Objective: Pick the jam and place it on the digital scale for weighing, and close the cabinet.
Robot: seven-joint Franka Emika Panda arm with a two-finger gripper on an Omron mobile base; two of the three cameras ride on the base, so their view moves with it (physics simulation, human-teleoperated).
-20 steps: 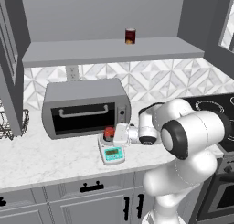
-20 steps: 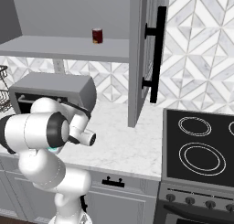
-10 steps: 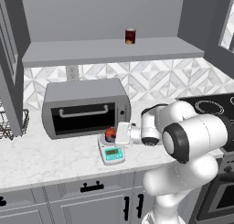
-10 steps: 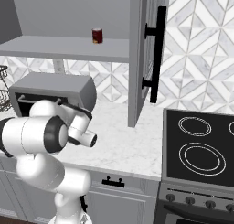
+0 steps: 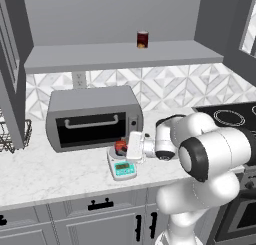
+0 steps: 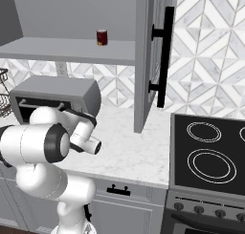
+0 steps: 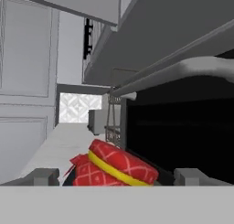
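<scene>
Hand (image 5: 122, 150) has let go of jam (image 5: 120, 147) on digital scale (image 5: 122, 167), beside toaster oven (image 5: 94, 117).

The marble counter (image 5: 55, 174) carries a grey toaster oven (image 5: 94, 118) against its back edge. The white scale (image 5: 122, 167) stands just in front of the oven, near the counter's front edge. A wire basket (image 5: 11, 137) sits at the left end. The cabinet shelf (image 5: 120, 55) above bears one dark red can (image 5: 142, 39).
</scene>
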